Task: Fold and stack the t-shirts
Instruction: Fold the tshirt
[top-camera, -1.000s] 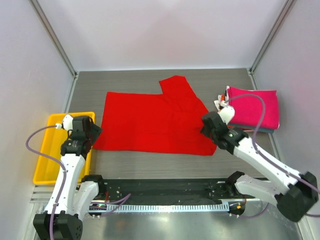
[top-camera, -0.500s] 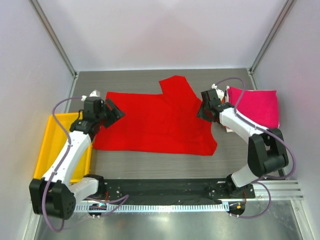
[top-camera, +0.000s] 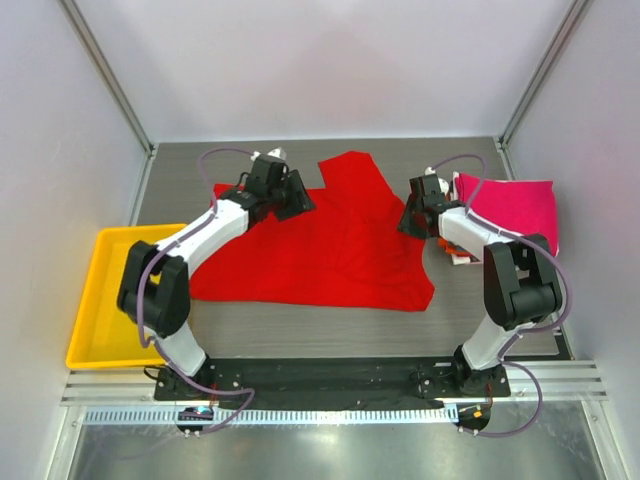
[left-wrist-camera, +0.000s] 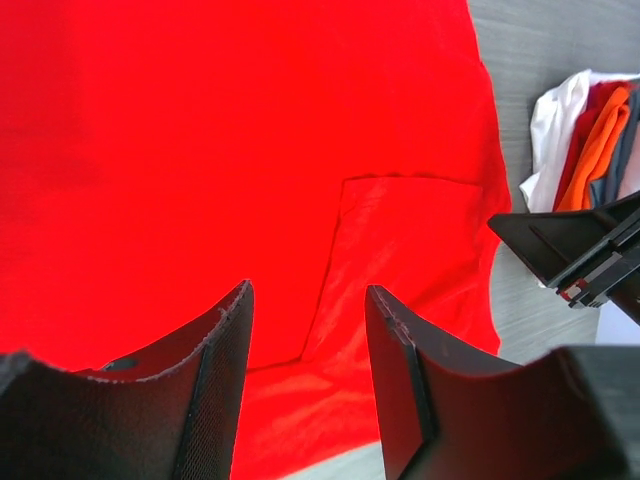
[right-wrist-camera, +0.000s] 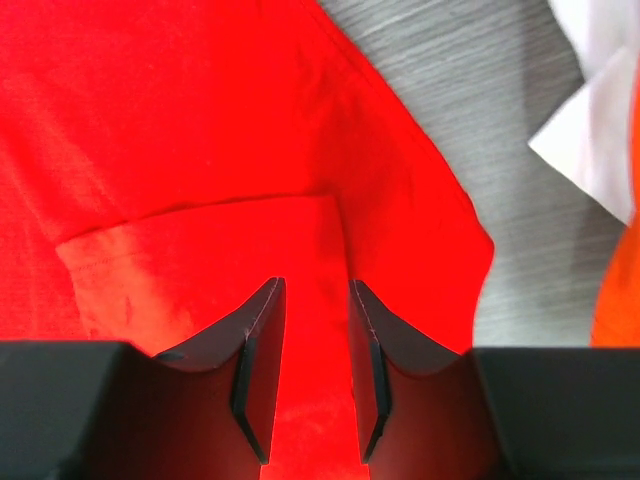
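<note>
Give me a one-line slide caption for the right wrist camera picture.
Right arm's fingers, parted, hover over the red t-shirt at its sleeve hem; grey table and white cloth at right.

1. Bright, even, diffuse light falls from overhead, and the top view is sharp throughout.
2. Shadows on the table (top-camera: 300, 330) are soft and short (barely darker than the grey surface).
3. The red t-shirt (top-camera: 330, 250) is heavily saturated, which flattens its creases.
4. In the wrist views, the left fingers (left-wrist-camera: 190, 400) and right fingers (right-wrist-camera: 258, 360) are dark but sharp at close range, much like the cloth beyond them.
5. There is mild sheen on the metal strip (top-camera: 330, 450) past the table's near edge.
</note>
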